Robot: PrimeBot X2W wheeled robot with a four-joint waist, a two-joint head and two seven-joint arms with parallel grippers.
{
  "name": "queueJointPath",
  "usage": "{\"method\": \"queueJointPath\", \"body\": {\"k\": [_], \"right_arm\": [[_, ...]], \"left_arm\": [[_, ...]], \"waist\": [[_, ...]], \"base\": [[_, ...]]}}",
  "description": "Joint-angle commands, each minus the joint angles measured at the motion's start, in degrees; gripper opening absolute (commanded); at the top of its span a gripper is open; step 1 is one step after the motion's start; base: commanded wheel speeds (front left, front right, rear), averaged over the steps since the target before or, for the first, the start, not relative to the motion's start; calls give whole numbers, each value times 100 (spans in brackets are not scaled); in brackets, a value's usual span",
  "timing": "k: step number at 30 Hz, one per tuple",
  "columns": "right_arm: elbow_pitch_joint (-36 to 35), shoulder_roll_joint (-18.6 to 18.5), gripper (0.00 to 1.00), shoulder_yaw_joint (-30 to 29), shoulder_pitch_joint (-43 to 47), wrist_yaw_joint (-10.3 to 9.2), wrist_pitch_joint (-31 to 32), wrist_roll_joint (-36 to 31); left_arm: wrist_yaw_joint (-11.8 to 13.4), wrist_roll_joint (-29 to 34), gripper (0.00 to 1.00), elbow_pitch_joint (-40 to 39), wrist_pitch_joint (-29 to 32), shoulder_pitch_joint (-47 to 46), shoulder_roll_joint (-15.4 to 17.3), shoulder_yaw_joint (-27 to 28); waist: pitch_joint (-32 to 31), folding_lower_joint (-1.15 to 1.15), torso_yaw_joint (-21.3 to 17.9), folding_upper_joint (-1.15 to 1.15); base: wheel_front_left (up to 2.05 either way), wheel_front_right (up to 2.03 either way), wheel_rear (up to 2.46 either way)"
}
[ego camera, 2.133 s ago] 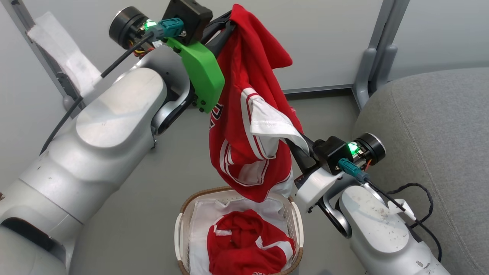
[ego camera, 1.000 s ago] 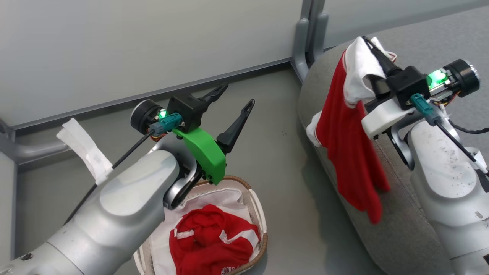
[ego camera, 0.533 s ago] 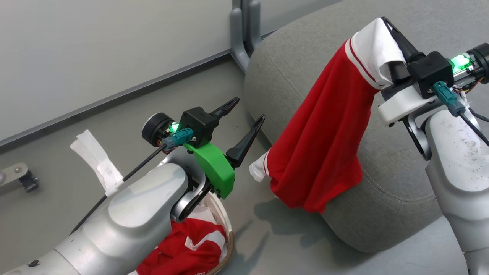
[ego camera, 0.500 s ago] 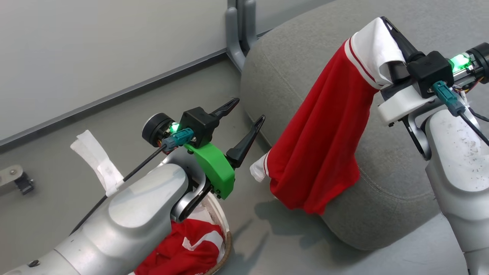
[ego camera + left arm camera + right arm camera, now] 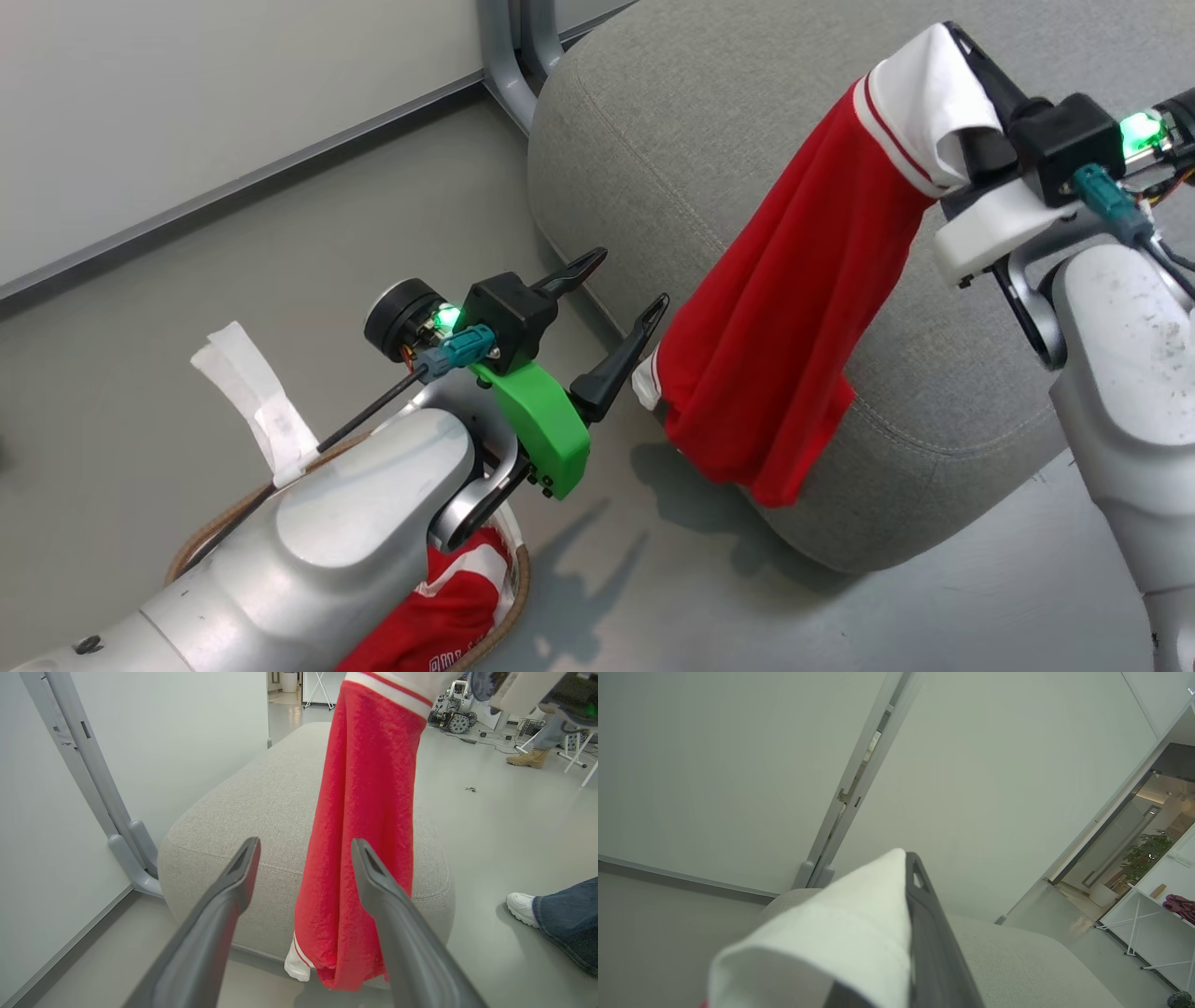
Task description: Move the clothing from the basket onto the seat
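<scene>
Seat [image 5: 672, 121] coarse matt woven fabric; clothing [image 5: 794, 308] soft matt cloth

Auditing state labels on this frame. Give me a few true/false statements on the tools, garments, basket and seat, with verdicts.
1. The right tool is shut on a red garment. True.
2. The left tool grips that garment too. False: it is open and holds nothing.
3. The held garment lies flat on the seat. False: it hangs from the right tool at the seat's rounded edge.
4. A second red garment lies in the basket. True.
</scene>
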Motion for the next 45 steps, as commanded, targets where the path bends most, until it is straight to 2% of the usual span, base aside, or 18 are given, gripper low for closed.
{"method": "queueJointPath", "body": {"k": [1, 9, 15, 20, 24, 27, 29, 34, 39, 45], "right_arm": [[56, -61, 0, 49, -213, -8, 69, 85], [530, -691, 0, 237, -1746, -8, 696, 340], [673, -1451, 0, -121, -3224, -9, 1248, 366], [690, -2327, 0, -307, -4235, -9, 1714, 183], [668, -2833, 0, -407, -4596, -9, 1910, 75], [766, -3088, 0, -503, -4525, -9, 1957, 31], [887, -3109, 0, -771, -4326, -9, 1880, 51], [1353, -2755, 0, -1734, -3558, -8, 1527, -96], [1765, -2077, 0, -2643, -2746, -9, 1100, -408], [2200, -1438, 0, -3118, -2213, -9, 781, -772]], "left_arm": [[37, 30, 100, -36, 1, -24, 68, -19], [193, 215, 100, -512, 176, -188, 195, -97], [410, 363, 100, -1158, 390, -409, 391, -70], [519, 537, 100, -1563, 427, -625, 410, -39], [555, 629, 100, -1700, 469, -778, 374, -50], [529, 714, 100, -1750, 511, -935, 342, -81], [536, 799, 100, -1788, 559, -1077, 310, -90], [497, 923, 100, -1857, 687, -1303, 245, -155], [471, 970, 100, -1894, 809, -1402, 341, -208], [529, 954, 100, -1928, 896, -1350, 490, -224]], "waist": [[128, 0, 153, 0], [670, 0, 676, 0], [1287, 0, 1117, 0], [1743, 0, 1567, 0], [2043, 0, 1840, 0], [2290, 0, 1984, 0], [2511, 0, 2052, 0], [2873, 0, 2122, 0], [3073, 0, 2086, 0], [3116, 0, 1997, 0]], "base": [[0, 0, 0], [0, 0, 0], [0, 0, 0], [0, 0, 0], [0, 0, 0], [0, 0, 0], [0, 0, 0], [0, 0, 0], [0, 0, 0], [0, 0, 0]]}}
